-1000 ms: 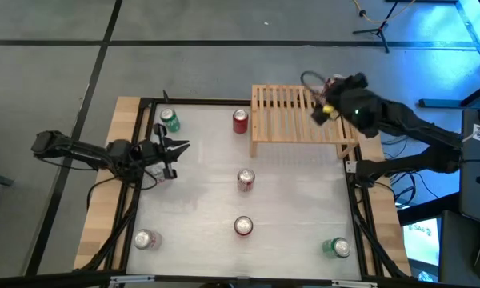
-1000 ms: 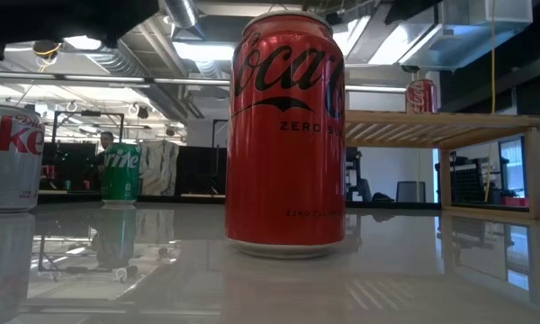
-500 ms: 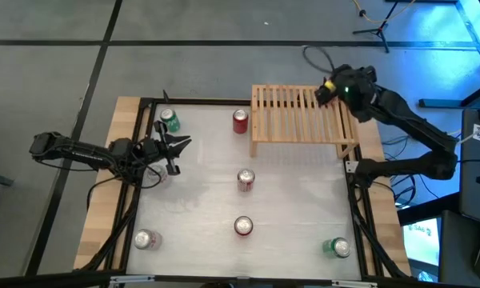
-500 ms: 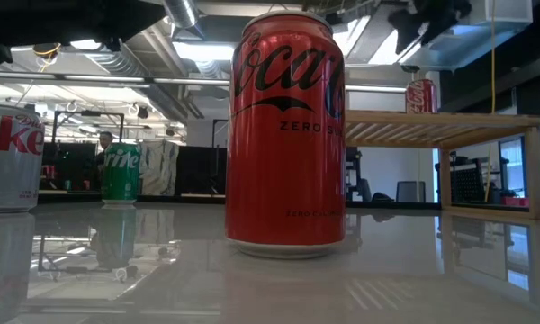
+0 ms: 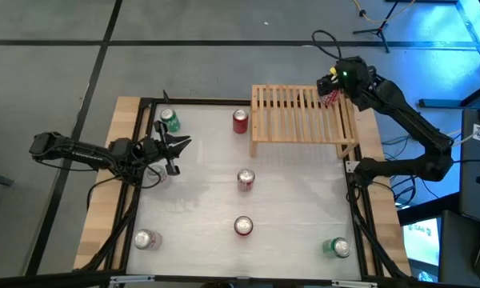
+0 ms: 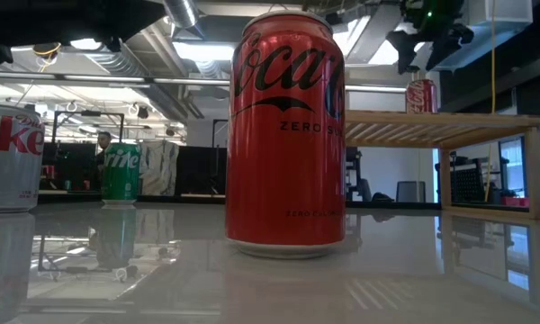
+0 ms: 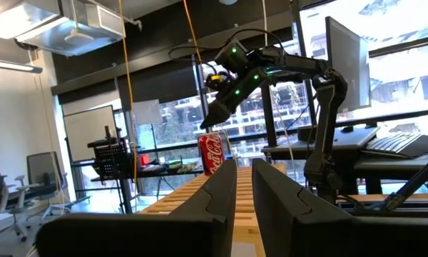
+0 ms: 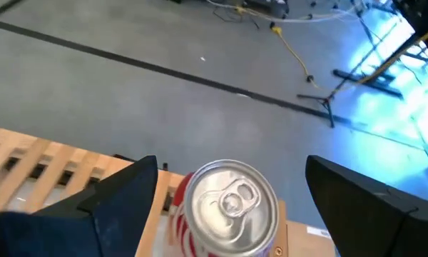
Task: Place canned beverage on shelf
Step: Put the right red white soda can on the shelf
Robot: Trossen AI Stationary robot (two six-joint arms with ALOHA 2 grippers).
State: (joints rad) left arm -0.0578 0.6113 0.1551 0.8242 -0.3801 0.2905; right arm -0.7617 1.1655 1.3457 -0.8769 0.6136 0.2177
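The red can is standing upright on the shelf, at its far right corner, long axis vertical. The right pincer is hanging directly above it with fingers spread wide on either side of the lid, clear of the can and gripping nothing. Any coming move by this arm looks like a grasp of the can. The left pincer, pressed together and empty, is waiting over the tabletop near its left edge, well apart from the shelf

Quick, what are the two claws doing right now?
Left claw: closed, holding nothing.
Right claw: open above the red can on the shelf.
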